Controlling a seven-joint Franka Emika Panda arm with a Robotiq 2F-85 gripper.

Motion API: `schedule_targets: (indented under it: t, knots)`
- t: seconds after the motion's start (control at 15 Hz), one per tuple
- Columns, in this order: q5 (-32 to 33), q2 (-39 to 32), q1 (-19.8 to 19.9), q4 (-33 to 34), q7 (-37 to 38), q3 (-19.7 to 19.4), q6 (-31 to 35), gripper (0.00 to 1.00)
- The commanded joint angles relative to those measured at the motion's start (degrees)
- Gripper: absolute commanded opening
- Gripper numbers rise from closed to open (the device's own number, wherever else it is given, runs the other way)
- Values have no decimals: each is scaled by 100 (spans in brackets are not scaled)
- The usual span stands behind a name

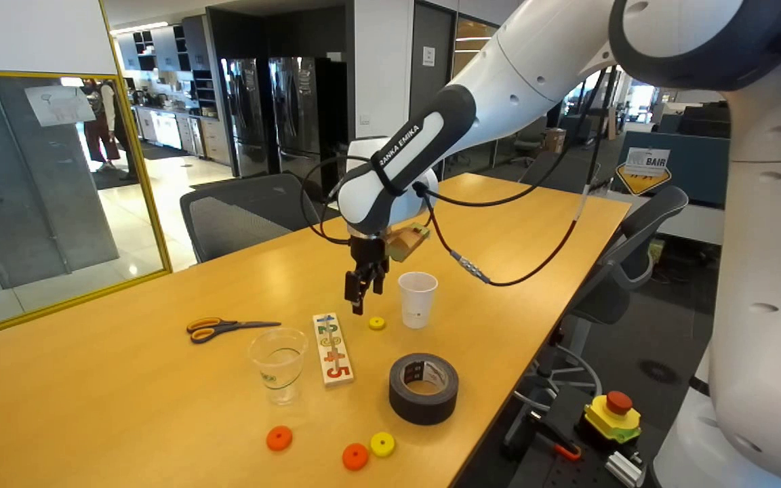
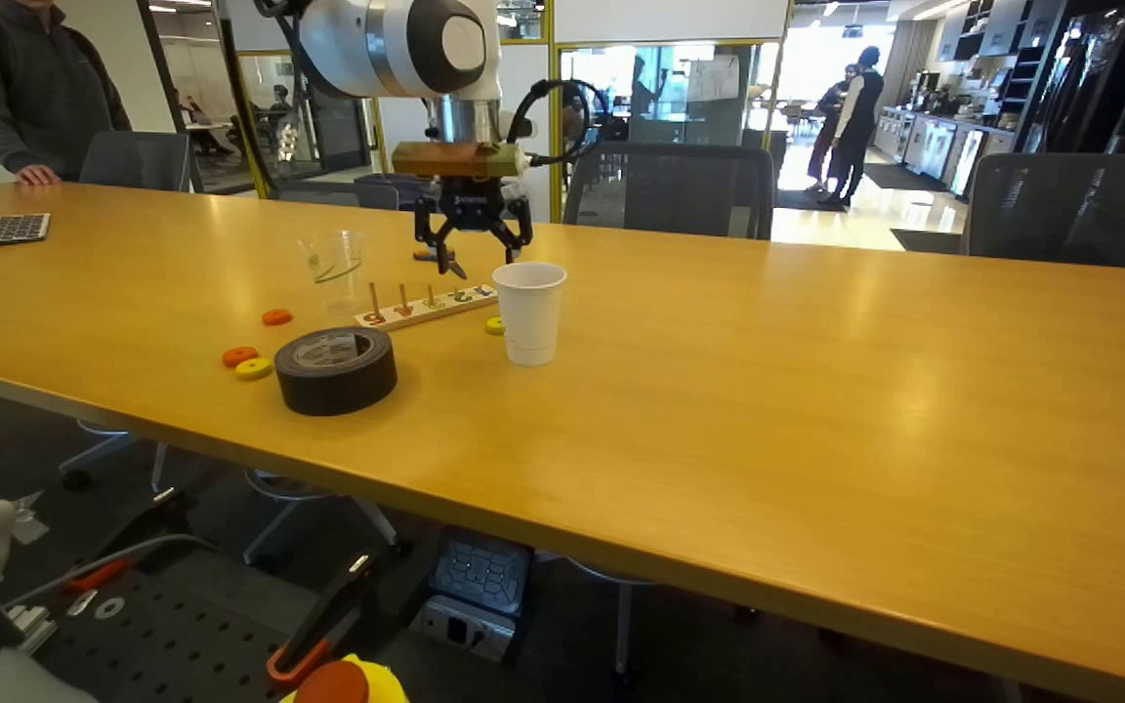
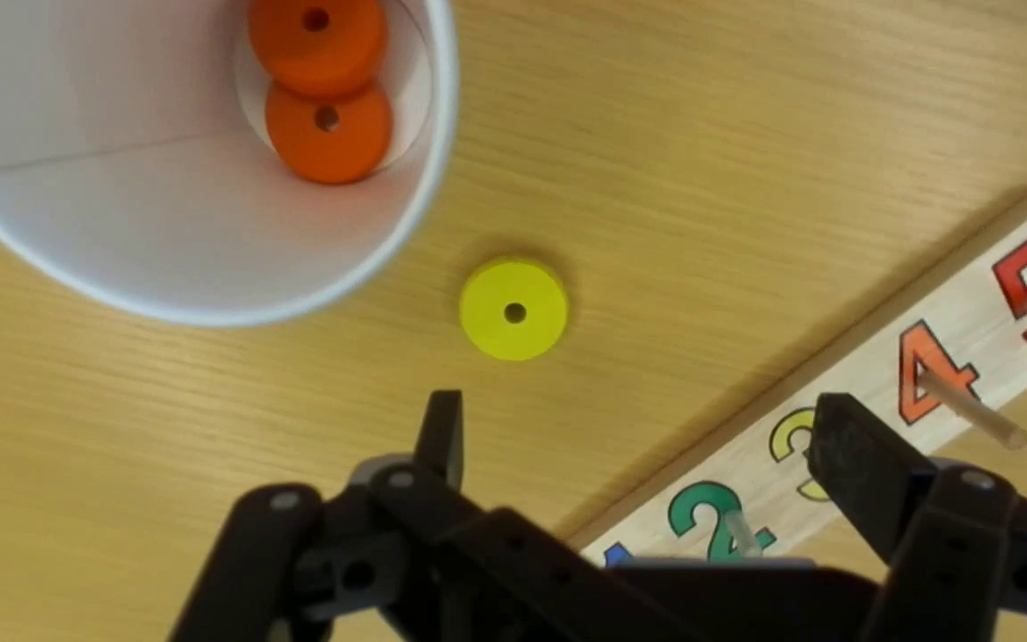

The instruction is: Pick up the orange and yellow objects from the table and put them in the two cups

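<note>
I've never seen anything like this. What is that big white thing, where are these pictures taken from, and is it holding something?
The big white thing is a robot arm, and the black gripper at its end works like a simple hand. Two pictures look on from outside the robot; the close-up is taken from its wrist. On the table stand a white cup, with orange discs visible inside, and a clear cup. Also there are two yellow discs, some loose orange discs, a numbered pegboard, a black tape roll and scissors. Nothing is held: the gripper is open, with no disc in its grasp.
</note>
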State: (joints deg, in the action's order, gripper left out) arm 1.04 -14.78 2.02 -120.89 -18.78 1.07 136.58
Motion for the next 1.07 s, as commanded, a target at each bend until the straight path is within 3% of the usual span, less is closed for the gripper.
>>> schedule_targets:
  t: [0.0,0.47,1.0]
  knots:
    - [-56,-338,261,202,-1160,118,-135,100]
    - [380,-686,347,328,-1742,92,-48,100]
    - [324,-814,392,395,-2072,124,113,100]
